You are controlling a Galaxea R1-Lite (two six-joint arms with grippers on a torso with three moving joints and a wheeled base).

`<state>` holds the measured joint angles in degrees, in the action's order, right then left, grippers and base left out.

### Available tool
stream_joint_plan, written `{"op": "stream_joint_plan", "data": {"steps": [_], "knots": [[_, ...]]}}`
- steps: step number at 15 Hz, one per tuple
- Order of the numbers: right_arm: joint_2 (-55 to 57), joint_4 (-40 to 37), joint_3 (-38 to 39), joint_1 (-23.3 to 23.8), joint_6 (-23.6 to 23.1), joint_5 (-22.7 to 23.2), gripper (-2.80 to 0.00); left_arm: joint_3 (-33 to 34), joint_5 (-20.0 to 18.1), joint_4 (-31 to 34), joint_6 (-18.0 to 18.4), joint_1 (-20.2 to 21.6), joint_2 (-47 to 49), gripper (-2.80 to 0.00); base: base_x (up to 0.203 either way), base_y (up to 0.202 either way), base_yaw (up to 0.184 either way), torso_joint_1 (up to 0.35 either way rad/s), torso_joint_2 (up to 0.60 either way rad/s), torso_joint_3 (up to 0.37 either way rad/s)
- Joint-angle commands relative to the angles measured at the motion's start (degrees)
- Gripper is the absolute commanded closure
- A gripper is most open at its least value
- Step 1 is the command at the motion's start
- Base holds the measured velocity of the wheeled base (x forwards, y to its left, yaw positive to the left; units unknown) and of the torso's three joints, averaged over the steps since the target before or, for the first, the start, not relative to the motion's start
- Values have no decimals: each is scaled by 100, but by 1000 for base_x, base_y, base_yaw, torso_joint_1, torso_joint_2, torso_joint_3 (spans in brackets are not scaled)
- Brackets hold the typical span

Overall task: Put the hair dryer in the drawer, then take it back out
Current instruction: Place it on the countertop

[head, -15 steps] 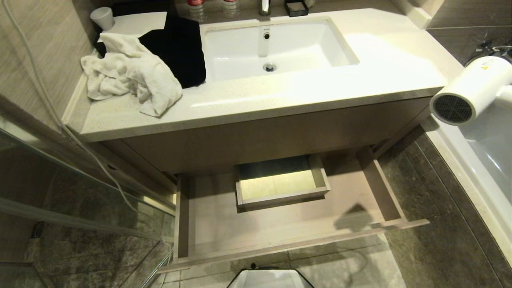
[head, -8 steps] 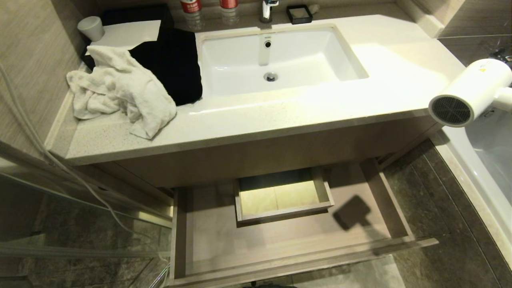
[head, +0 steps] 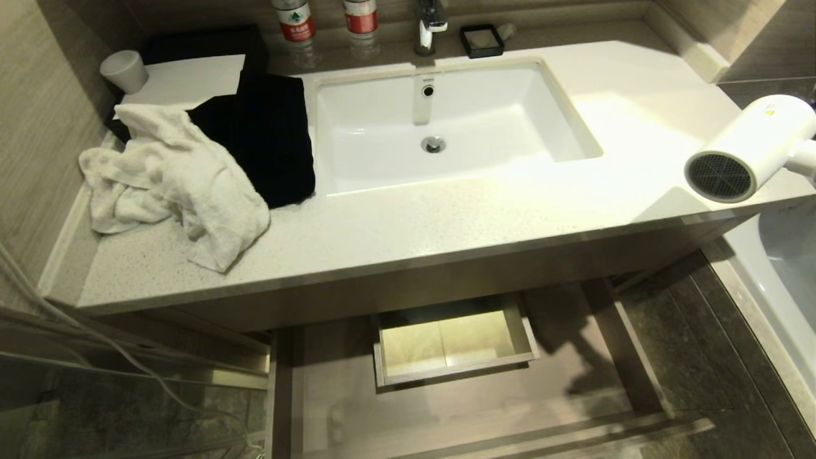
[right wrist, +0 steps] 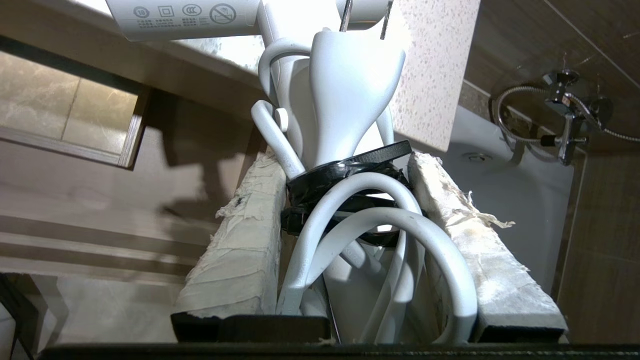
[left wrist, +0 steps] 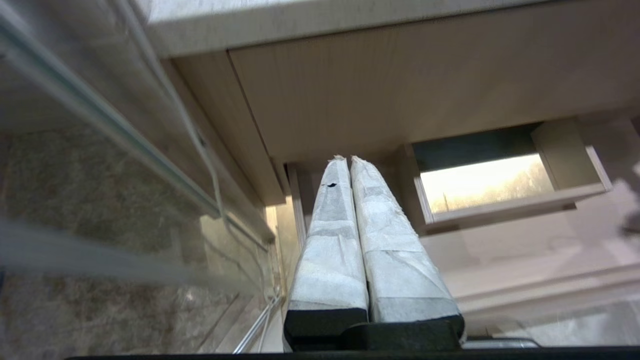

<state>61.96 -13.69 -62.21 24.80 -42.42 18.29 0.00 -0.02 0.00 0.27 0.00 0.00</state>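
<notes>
Now, with the right end effector point(right wrist: 345, 200) clamping the dryer point(head: 749, 150), set it gently on the table point(head: 446, 217); left end effector point(left wrist: 347, 165) clenched.

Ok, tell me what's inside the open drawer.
The drawer holds only its boxed cut-out; the bare floor shows no objects. The countertop hides its back part. The hair dryer is outside, above.

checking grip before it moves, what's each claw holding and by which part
The right claw grips the small white hair dryer by its handle, around the bundled white cord. The left claw is shut and holds nothing.
</notes>
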Motion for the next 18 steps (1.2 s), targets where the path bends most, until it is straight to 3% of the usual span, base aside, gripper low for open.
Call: {"op": "stream_joint_plan", "data": {"steps": [1,4,9,12,18], "knots": [[85,-3,-1,0,-12,15,0,0,2,0,0,0,0,0,0,0,0,334,-162,174],[493,277,-48,14,-12,21,0,0,-6,0,0,0,-7,0,0,0,0,293,-155,135],[1820,749,-486,79,-14,34,0,0,-6,0,0,0,0,0,0,0,0,46,-27,22],[2892,924,-1041,54,6,119,0,0,-6,0,0,0,0,0,0,0,0,0,0,0],[4784,991,-2748,-133,48,824,0,1,-5,0,0,0,0,0,0,0,0,0,0,0]]}}
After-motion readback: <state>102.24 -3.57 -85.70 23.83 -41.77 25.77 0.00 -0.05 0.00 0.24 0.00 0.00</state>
